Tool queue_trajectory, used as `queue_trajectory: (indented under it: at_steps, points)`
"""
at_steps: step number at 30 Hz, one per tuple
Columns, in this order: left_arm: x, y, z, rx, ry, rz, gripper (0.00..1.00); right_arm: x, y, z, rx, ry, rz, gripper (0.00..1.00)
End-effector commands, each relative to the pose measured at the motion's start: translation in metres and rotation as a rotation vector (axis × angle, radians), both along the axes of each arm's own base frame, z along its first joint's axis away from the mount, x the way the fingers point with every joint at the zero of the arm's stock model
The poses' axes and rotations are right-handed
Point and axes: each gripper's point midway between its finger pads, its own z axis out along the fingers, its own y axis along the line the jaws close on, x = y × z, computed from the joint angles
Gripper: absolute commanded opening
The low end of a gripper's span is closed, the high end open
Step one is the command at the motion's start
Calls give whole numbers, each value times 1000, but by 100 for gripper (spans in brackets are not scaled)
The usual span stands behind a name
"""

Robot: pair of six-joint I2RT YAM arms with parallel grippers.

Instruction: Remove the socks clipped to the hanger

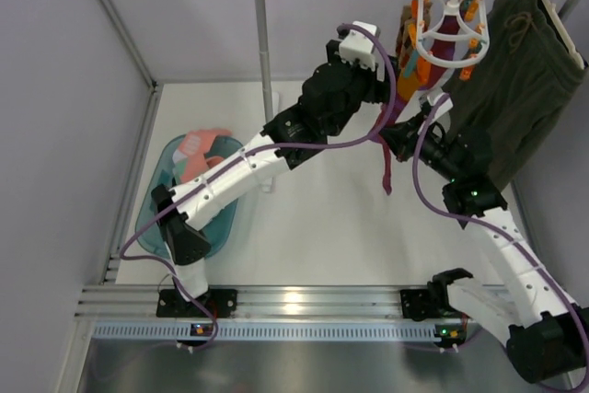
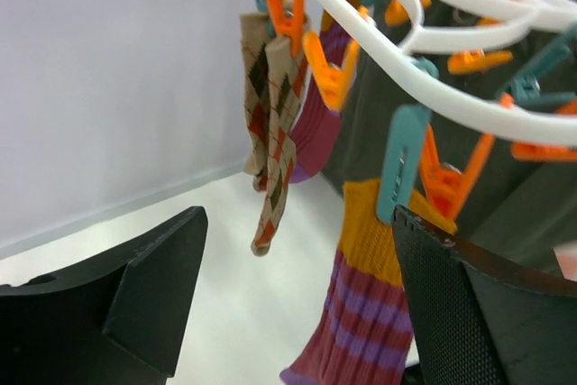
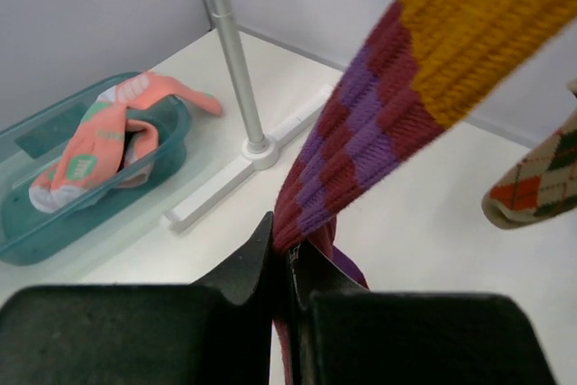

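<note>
The white ring hanger (image 1: 451, 29) hangs from the rail by its hook, with orange and teal pins. A maroon-and-purple striped sock (image 1: 387, 167) with a yellow cuff hangs from a teal pin (image 2: 401, 160). My right gripper (image 3: 287, 245) is shut on this sock (image 3: 361, 123) low down and holds it taut. My left gripper (image 2: 297, 223) is open just under the hanger (image 2: 469, 38). The striped sock (image 2: 370, 313) hangs beyond its fingertips, partly behind the right finger (image 2: 469, 313). Argyle socks (image 2: 275, 132) and a magenta sock (image 2: 320, 105) hang clipped further along the ring.
A dark olive garment (image 1: 515, 71) hangs on the rail right of the hanger. The rack's upright pole (image 1: 264, 43) stands behind the left arm. A teal bin (image 1: 156, 200) at the left holds pink-and-white socks (image 1: 202, 149). Walls close both sides.
</note>
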Motion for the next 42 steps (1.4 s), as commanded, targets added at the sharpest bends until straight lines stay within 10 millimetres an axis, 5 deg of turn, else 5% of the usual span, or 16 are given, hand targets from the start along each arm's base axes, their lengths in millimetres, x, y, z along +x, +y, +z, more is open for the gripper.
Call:
queue_trajectory:
  at_steps: [1, 7, 10, 18, 24, 30, 36, 42]
  points:
    - [-2, 7, 39, -109, -26, -43, 84, 0, 15, 13, -61, -61, -20, 0]
    - [4, 9, 56, -124, -64, -14, 75, -34, 75, 24, -84, -211, 307, 0]
    - [5, 3, 63, -113, -91, -29, 72, -39, 79, 22, -89, -237, 350, 0]
    - [7, 2, 48, -85, -71, -39, 70, -35, 61, 34, -34, -278, 218, 0]
    - [6, -2, 45, -69, -70, -73, 66, -49, 65, 28, -110, -288, 304, 0]
    - [-11, -23, 35, -89, -25, -267, 81, -54, 38, 21, -122, -267, 202, 0]
    - [9, -15, 24, -151, 67, -453, 89, -55, 5, 24, -93, -251, 124, 0]
    - [-19, -28, 27, -127, 23, -746, 97, -49, -2, 18, -101, -161, 147, 0]
